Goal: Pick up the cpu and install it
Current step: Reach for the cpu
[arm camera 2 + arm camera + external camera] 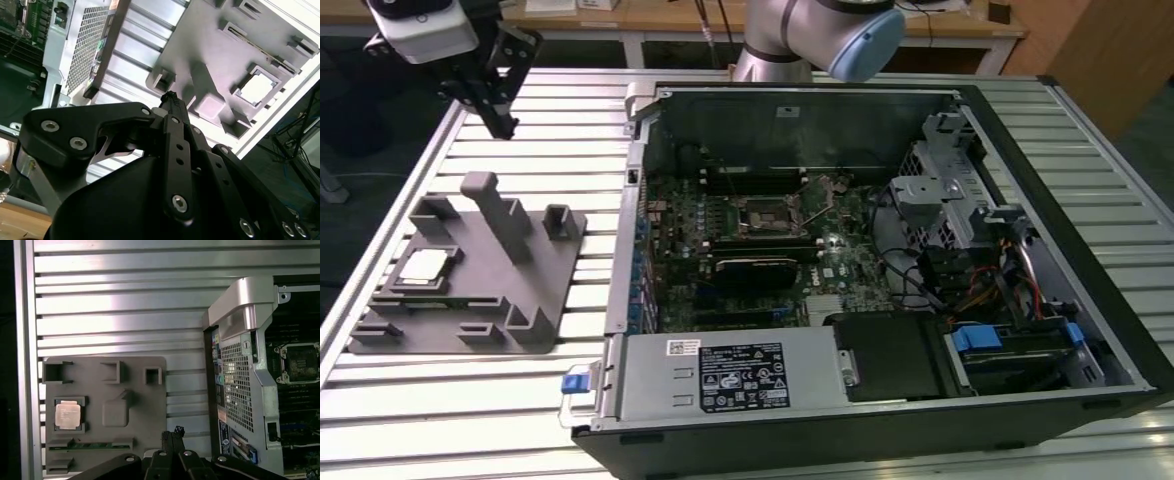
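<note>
The cpu (424,268) is a small silvery square chip lying flat in a recess of the grey tray (540,290) at the exterior view's left. Both wrist views show the cpu (257,87) (67,415) in its tray pocket. My gripper (500,125) hangs in the air beyond the tray's far end, well above the slatted table and apart from the chip. Its black fingers (172,434) meet at the tips, shut on nothing. Inside the open computer case, the dark metal-framed socket (767,213) (301,362) sits on the motherboard.
The open computer case (720,385) fills the table's middle and the exterior view's right, with its metal wall (240,365) next to the tray. A tall grey post (498,215) and smaller blocks rise from the tray. The slatted table (560,120) lies bare beneath the gripper.
</note>
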`<state>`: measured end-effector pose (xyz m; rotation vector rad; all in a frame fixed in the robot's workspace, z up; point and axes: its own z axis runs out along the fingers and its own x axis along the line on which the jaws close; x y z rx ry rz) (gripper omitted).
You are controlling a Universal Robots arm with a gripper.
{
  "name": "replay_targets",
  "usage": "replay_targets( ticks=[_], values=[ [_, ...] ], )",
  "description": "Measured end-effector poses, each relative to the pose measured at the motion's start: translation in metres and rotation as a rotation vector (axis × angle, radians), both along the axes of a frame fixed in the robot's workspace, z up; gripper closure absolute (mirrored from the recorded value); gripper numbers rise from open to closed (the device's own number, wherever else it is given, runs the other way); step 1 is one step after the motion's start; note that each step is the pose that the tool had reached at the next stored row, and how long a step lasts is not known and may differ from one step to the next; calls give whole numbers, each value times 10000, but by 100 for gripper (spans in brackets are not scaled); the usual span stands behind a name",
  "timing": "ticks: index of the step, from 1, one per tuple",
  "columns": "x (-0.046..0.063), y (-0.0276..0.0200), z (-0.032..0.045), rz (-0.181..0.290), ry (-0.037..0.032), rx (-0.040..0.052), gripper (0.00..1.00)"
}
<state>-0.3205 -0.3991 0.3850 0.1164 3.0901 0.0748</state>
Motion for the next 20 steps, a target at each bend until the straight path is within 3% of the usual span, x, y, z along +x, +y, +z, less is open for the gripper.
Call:
replay_targets(
  ticks=[12,20],
  values=[
    [-230,0,-32,0,-39,0,89],
    [-359,-1,-103,0,-41,0,89]
  ],
)
